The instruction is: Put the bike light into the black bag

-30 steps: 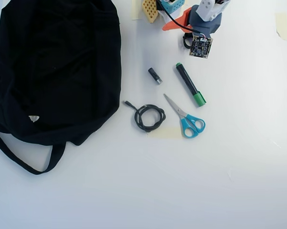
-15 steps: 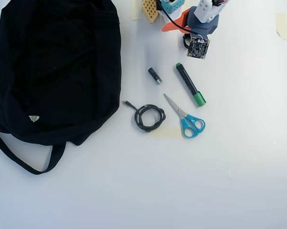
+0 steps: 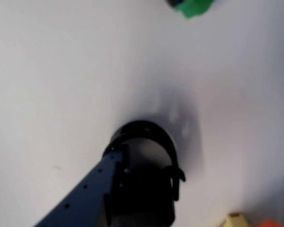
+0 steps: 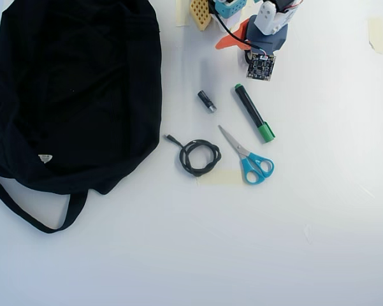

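In the wrist view the bike light [image 3: 142, 142], a small black block with a ring-shaped strap loop, sits at the tip of my gripper [image 3: 132, 168]. A blue finger [image 3: 87, 196] presses its left side. The gripper is still open around it, with a soft shadow on the white table to its right. In the overhead view my gripper [image 4: 252, 55] is at the top, right of centre, and the light is hidden under it. The black bag [image 4: 70, 89], with a white label [image 4: 45, 158] and a long strap [image 4: 25, 213], lies flat at the left, well apart from the gripper.
A black marker with a green cap [image 4: 253, 113] lies just below the gripper; its cap also shows in the wrist view [image 3: 191, 5]. A small black cylinder [image 4: 206, 101], a coiled black cable [image 4: 199, 157] and blue-handled scissors [image 4: 248, 156] lie between gripper and bag.
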